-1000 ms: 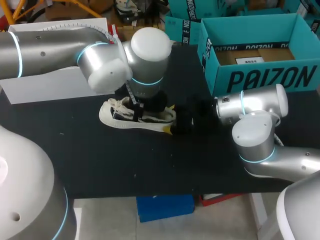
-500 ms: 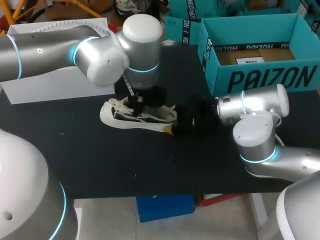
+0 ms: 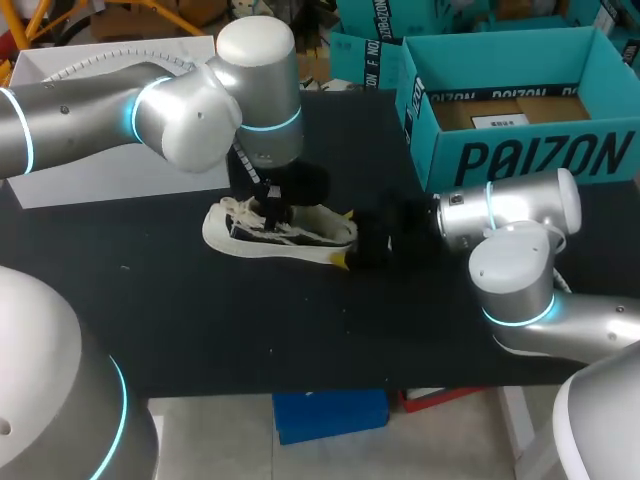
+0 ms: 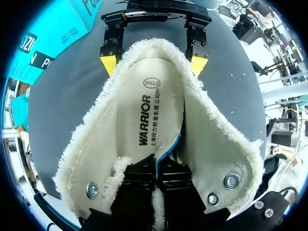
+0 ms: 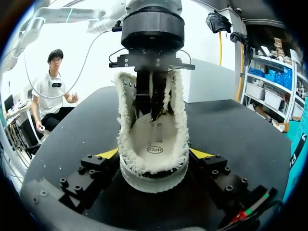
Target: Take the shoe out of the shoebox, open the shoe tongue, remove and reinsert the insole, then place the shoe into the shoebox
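Observation:
A cream shoe (image 3: 318,232) with a fleecy lining lies on its sole mid-table, toe to the left. My left gripper (image 3: 270,212) reaches down into its mouth. In the left wrist view that gripper (image 4: 156,175) is shut on the near edge of the printed insole (image 4: 144,110), whose blue underside shows at the pinch. My right gripper (image 3: 362,245) holds the heel; its yellow tips press the shoe (image 5: 151,166) from both sides. The insole (image 5: 151,139) lies inside, under the left gripper (image 5: 153,108). The teal shoebox (image 3: 520,150) stands open at the back right.
A white box (image 3: 80,175) sits at the back left behind my left arm. The black table (image 3: 200,320) has bare room in front of the shoe. Another teal box (image 3: 365,60) stands behind the shoebox's left corner.
My left arm's wrist and elbow have swung back and to the left while its gripper stays inside the shoe. The shoe and my right arm have hardly moved.

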